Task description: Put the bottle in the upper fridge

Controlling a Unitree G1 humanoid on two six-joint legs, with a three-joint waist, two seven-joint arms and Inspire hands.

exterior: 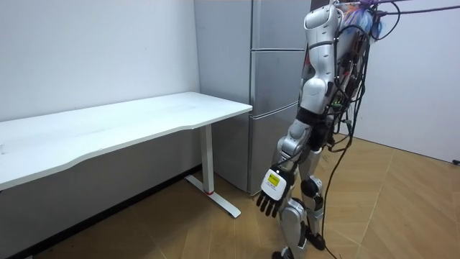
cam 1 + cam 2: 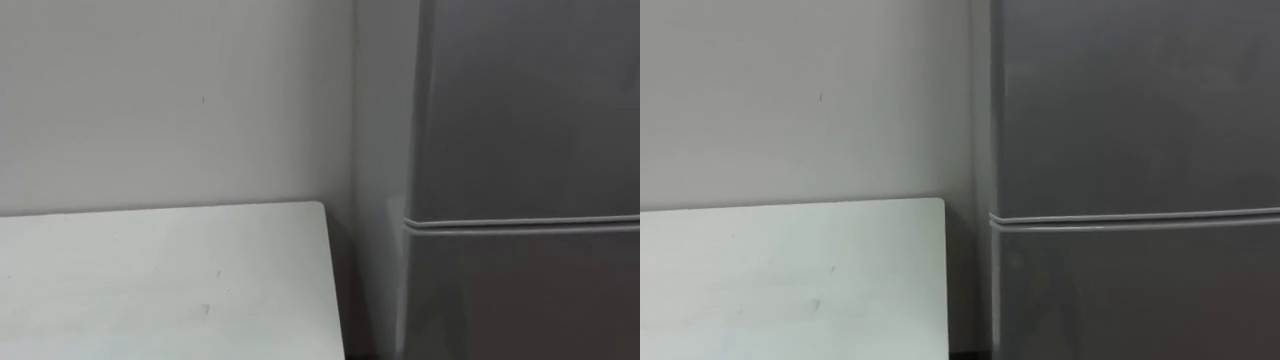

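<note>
**One fridge, one table, one hand hanging free**

The robot stands upright on the wooden floor [image 1: 180,237], close before one tall grey fridge [image 2: 520,120], its left side toward the room camera. The fridge stands near the middle of the room view, against the pale wall [image 2: 170,100]. In the eye views one thin horizontal seam [image 2: 520,221] crosses the fridge front, with a door face above it and another below. Both faces lie flush, so the fridge is shut.

Left of the fridge stands one white table [image 2: 160,280]. Its right edge lies just beside the fridge's side, with a narrow dark gap between the two. In the room view the table runs long to the left along the wall, and one white leg [image 1: 208,162] with a flat foot shows under its right end.

The left hand [image 1: 272,193] hangs low at the robot's side on a straight arm, near the fridge's bottom corner. It is released, its dark fingers loose and pointing down, holding nothing.

Where the bottle is cannot be told.
</note>
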